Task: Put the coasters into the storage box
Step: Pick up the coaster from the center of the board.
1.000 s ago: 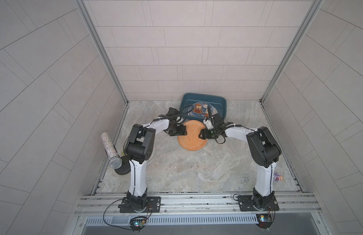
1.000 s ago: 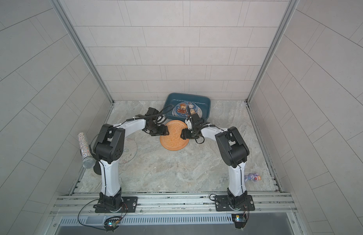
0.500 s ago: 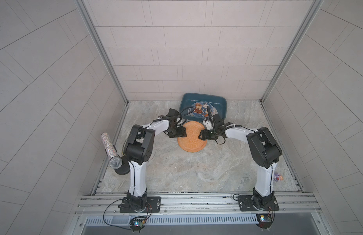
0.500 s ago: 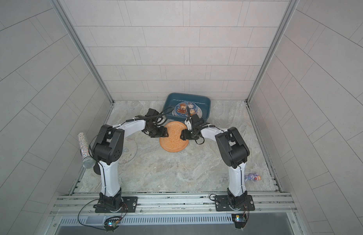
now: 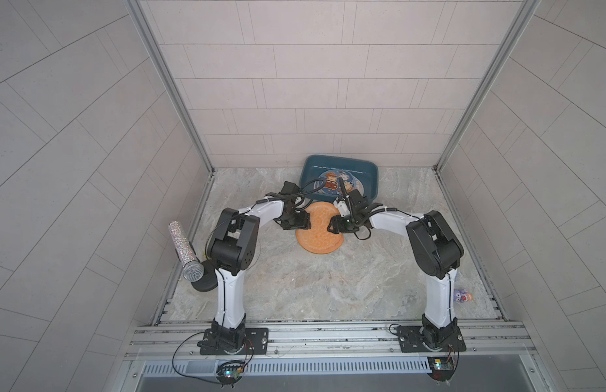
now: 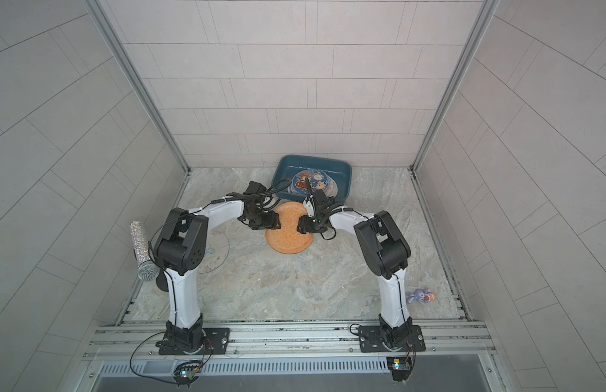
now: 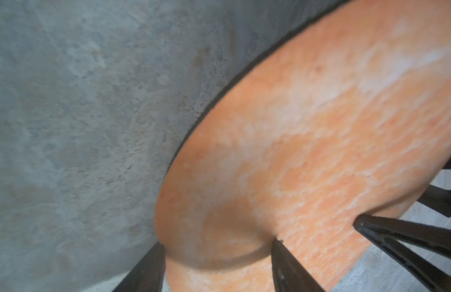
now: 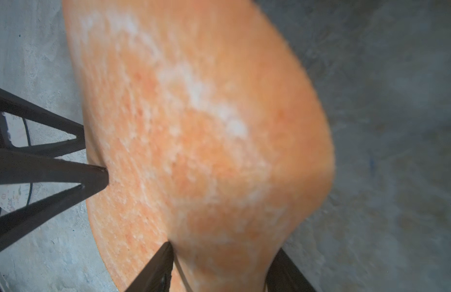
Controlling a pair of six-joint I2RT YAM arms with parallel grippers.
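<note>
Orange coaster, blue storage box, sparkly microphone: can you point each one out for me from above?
orange coaster point(image 5: 320, 239), in a top view, on its bare textured middle.
storage box point(image 5: 342, 163), in a top view, on its far inner wall.
microphone point(image 5: 182, 242), in a top view, on its glittery handle.

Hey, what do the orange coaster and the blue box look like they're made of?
The orange coaster: probably soft cloth or felt, matte and mottled; it humps up in a fold rather than staying flat. The blue box: likely hard plastic, smooth, slightly glossy; a bright glint runs along its wall.
</note>
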